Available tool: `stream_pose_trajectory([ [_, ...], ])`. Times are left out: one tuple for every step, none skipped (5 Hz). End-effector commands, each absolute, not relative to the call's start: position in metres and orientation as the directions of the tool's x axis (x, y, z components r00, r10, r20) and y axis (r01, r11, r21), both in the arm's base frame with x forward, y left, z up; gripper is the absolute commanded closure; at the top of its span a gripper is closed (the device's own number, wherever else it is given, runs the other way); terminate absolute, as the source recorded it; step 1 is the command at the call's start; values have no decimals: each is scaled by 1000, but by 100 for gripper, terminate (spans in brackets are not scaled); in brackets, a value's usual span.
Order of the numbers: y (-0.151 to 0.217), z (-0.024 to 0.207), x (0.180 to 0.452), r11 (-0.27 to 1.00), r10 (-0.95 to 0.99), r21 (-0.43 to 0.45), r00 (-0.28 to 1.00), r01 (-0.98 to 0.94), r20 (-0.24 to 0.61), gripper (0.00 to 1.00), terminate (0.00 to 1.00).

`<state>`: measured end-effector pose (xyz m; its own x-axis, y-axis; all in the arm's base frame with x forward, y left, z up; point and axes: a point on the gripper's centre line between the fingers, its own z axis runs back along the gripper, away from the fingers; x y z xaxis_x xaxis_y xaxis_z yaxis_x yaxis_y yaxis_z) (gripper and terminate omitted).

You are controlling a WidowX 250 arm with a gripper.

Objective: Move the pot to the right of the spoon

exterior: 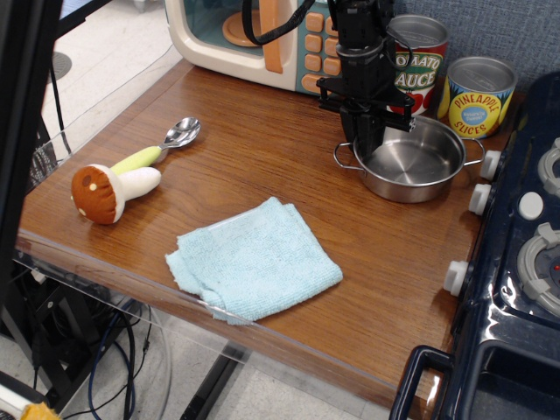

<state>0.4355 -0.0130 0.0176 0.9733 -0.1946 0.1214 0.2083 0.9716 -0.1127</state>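
The shiny steel pot (418, 163) sits at the back right of the wooden counter, with thin wire loop handles at its left and right. My black gripper (368, 144) comes down from above and is shut on the pot's left rim. The pot still sits flat on the counter. The spoon (166, 143), with a silver bowl and pale yellow-green handle, lies at the left of the counter, far from the pot.
A plush mushroom (112, 190) lies beside the spoon handle. A light blue cloth (252, 258) lies at the front middle. Two cans (477, 94) stand behind the pot. A toy microwave (254, 35) is at the back. A dark stove (525, 254) borders the right.
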Motion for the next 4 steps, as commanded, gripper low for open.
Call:
stream_pose_trajectory([
  [-15, 80, 435, 957, -223, -128, 944, 259, 242, 100, 0],
  [-6, 102, 429, 952, -219, -148, 933, 269, 287, 100, 0],
  [18, 121, 418, 956, -202, -144, 929, 256, 311, 100, 0],
  [62, 133, 402, 977, -160, -88, 940, 194, 302, 100, 0],
])
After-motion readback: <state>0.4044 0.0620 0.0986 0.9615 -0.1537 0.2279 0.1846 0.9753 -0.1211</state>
